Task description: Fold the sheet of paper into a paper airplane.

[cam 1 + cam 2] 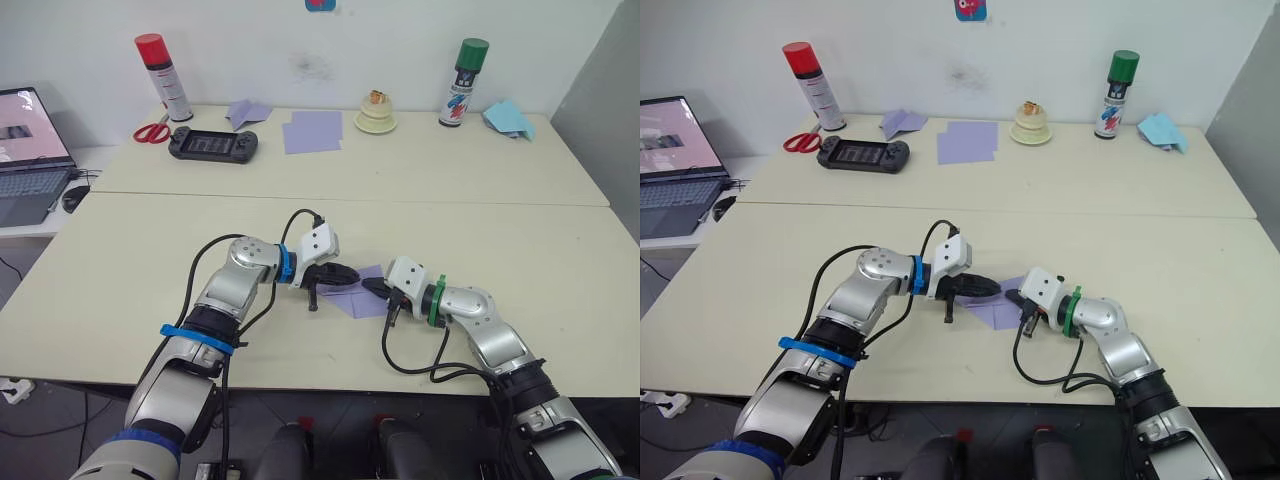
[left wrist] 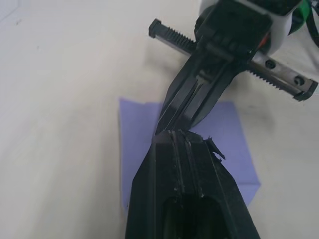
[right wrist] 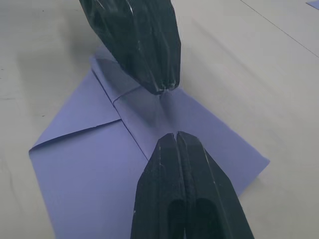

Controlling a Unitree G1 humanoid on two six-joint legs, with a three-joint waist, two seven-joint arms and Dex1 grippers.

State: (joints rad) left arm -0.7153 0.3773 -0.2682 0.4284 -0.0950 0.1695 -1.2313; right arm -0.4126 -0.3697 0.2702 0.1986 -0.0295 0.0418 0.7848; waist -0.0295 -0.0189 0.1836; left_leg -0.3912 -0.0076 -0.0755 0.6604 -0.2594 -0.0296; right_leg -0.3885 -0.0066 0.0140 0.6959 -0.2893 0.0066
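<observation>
The sheet of paper (image 1: pixel 364 301) lies flat on the near table, lavender and partly folded, with diagonal creases meeting at a centre line (image 3: pixel 89 169). My left gripper (image 1: pixel 348 275) is shut, its tip moving over the paper's middle. From the opposite side my right gripper (image 1: pixel 372 287) is shut too, tip down on the paper. The two tips nearly meet above the centre crease. In the right wrist view the left gripper (image 3: pixel 162 89) points toward my right gripper (image 3: pixel 175 135). Neither holds anything between its fingers.
On the far table stand a red spray can (image 1: pixel 163 75) and a green spray can (image 1: pixel 463 80), with scissors (image 1: pixel 152 132), a game controller (image 1: pixel 213 144), two overlapping lavender sheets (image 1: pixel 312 130), a cream dish (image 1: pixel 376 118) and light-blue folded paper (image 1: pixel 508 118). A laptop (image 1: pixel 30 150) sits far left.
</observation>
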